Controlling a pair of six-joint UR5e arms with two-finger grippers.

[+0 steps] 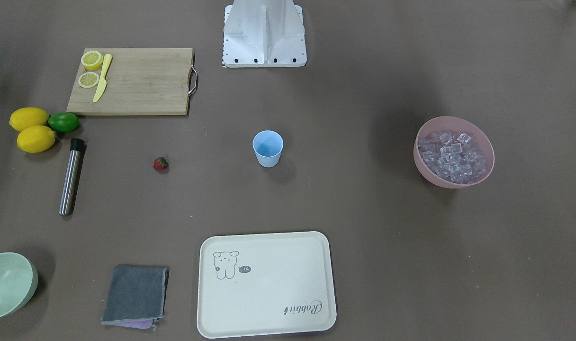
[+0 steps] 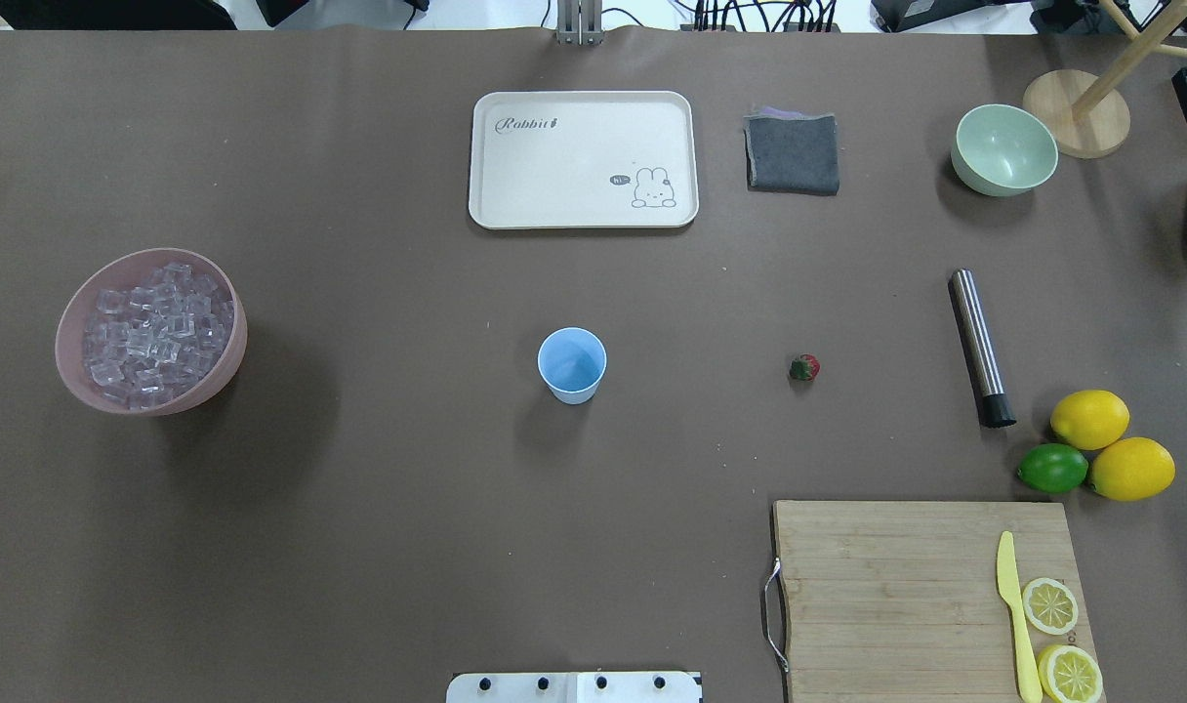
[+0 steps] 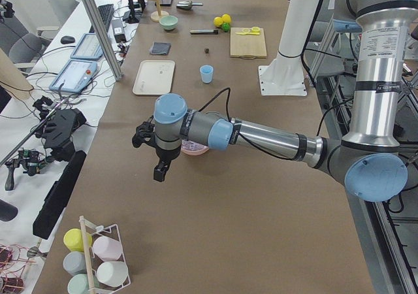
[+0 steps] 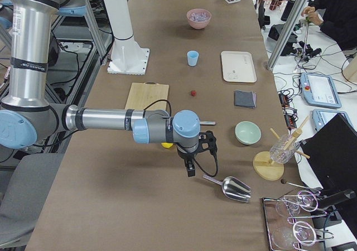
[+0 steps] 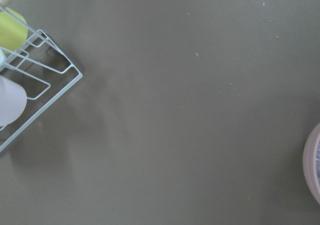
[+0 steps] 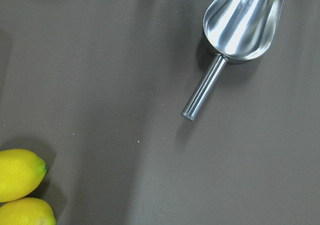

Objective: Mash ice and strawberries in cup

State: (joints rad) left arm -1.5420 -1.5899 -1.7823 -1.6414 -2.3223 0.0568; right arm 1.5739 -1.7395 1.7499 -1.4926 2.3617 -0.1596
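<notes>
— Where's the cup?

— Dead centre of the brown surface (image 2: 359,488). The cup (image 2: 572,364) is one small pale-blue plastic thing, tapered, upright, with nothing visible inside it.

— And the fruit?

— One tiny red strawberry (image 2: 804,367) with a green cap lies on the bare surface, off toward the robot's right, well apart from the cup. The ice cubes (image 2: 154,332) are clear and glassy, heaped too thick to count, in one round pink bowl (image 2: 230,356) near the left end.

— What else?

— A smooth cream tray (image 2: 564,166) with rounded corners lies at the far edge, with a folded grey cloth (image 2: 793,153) and a matte green bowl (image 2: 1003,148) further along that edge. There's one brushed steel rod (image 2: 980,347) with a black tip. Two whole lemons (image 2: 1089,419) and one lime (image 2: 1052,468) are touching. A wooden board (image 2: 896,586) sits at the near right corner, carrying a yellow knife (image 2: 1013,610) and two lemon halves (image 2: 1049,604). A shiny metal scoop (image 6: 240,25) lies by the right end.

— The hands?

— The left gripper (image 3: 159,174) hangs over the left end just beside the pink bowl. The right gripper (image 4: 191,171) hangs over the right end near the scoop. I can't tell how far open either one is, and I see nothing in them.
</notes>
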